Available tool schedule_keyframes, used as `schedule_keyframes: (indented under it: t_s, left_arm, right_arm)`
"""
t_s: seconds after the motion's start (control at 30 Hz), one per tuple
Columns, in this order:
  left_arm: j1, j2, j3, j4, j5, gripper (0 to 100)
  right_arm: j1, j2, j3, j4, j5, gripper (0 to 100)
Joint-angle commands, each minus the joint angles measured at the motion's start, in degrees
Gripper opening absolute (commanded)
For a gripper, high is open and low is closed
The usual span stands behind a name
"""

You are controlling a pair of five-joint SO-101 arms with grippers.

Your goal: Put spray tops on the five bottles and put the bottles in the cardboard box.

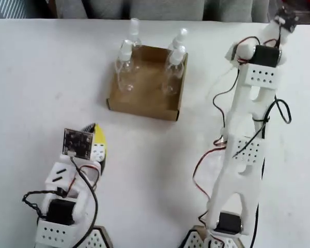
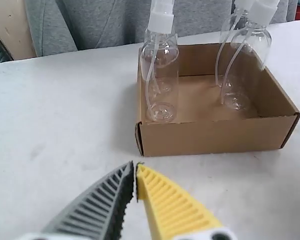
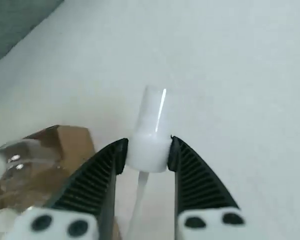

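Spray top [image 3: 151,131] sits pinched in right tool [image 3: 147,148]; left tool [image 2: 135,167] closed.

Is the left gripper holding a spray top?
No, the left gripper is shut, grey tip against yellow tip, with nothing between them, short of the cardboard box.

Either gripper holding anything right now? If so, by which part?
Right gripper pinches a spray top by its collar; left gripper is shut, empty.
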State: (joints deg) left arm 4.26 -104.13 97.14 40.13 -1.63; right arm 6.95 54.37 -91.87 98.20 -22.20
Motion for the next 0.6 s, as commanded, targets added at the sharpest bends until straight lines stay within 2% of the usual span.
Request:
schedule_keyframes:
  t_s: [0.0,0.13,0.3,0.57]
  left_arm:
    - [-0.4,-0.2,-0.1,0.1,-0.6,2]
    - [-0.5,-0.2,-0.1,0.1,-0.6,2]
    - [-0.5,-0.2,-0.1,0.1,-0.6,2]
    - [-0.5,-0.2,-0.1,0.1,-0.6,2]
  right_arm:
    - [-3.5,-10.2,-2.6,3.1,4.1,1.5]
    - [-6.1,-16.0,-2.5,3.2,7.2,1.5]
    - [-7.6,-21.1,-0.7,3.2,7.5,1.5]
    - [-11.5,-37.8,24.3,3.1,7.6,1.5]
